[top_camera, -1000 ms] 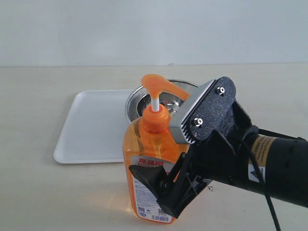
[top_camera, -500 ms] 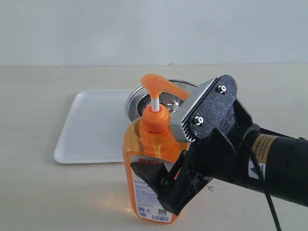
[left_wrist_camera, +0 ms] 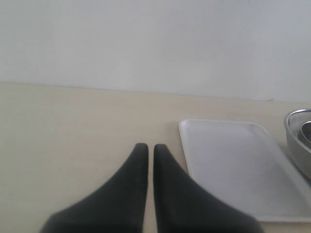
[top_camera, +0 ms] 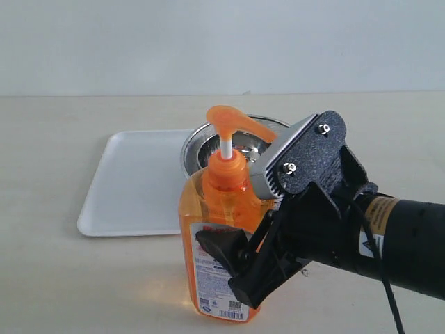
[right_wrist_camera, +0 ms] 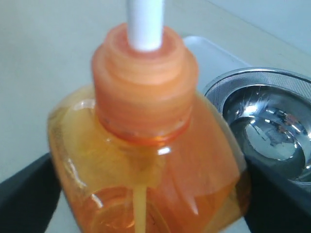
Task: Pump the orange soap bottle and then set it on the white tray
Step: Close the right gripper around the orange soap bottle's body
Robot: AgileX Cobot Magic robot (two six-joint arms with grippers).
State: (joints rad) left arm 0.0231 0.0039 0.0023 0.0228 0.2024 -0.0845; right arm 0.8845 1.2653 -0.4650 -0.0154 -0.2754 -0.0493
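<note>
The orange soap bottle (top_camera: 215, 223) stands upright on the table in front of the white tray (top_camera: 132, 181), its pump head (top_camera: 229, 122) up on the white stem. My right gripper (top_camera: 233, 240) reaches in from the right and straddles the bottle's body below the neck. In the right wrist view the bottle (right_wrist_camera: 146, 160) fills the space between the two black fingers (right_wrist_camera: 29, 194), which are closing on its side walls. My left gripper (left_wrist_camera: 146, 148) hangs shut and empty over the bare table, left of the tray (left_wrist_camera: 233, 165).
A round steel mesh bowl (top_camera: 195, 142) sits right behind the bottle, against the tray's right edge. In the right wrist view the bowl (right_wrist_camera: 262, 111) lies just beyond the bottle. Bare table surface spreads to the left and front.
The right gripper's fingers have drawn in toward the bottle's sides, and the gripper has sunk slightly. The bottle has shifted a touch to the right. The left gripper shows no change.
</note>
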